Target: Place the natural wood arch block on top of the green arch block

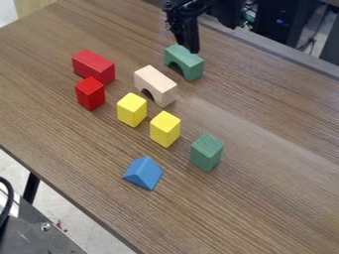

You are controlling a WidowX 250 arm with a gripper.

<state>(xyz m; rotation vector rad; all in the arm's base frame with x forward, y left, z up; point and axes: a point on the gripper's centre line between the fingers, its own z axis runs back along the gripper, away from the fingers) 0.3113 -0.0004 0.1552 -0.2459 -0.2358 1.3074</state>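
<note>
Gripper (193,48) hanging at top centre | green arch block (187,62) standing just below it, long axis running upper left to lower right | contact uncertain (the tip is overlapping the block's far edge from here) | not gripping | plain wooden arch (156,84) sitting nearer, lower left

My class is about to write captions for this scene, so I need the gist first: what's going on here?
A black robot arm's tool hangs by the green arch block, at the far side of a wooden table; whether it touches the block, I cannot tell, but it is not gripping it. Nearer the camera stand a pale wooden arch, two red blocks, two yellow blocks, an upright green block and a blue wedge. None are stacked.
</note>
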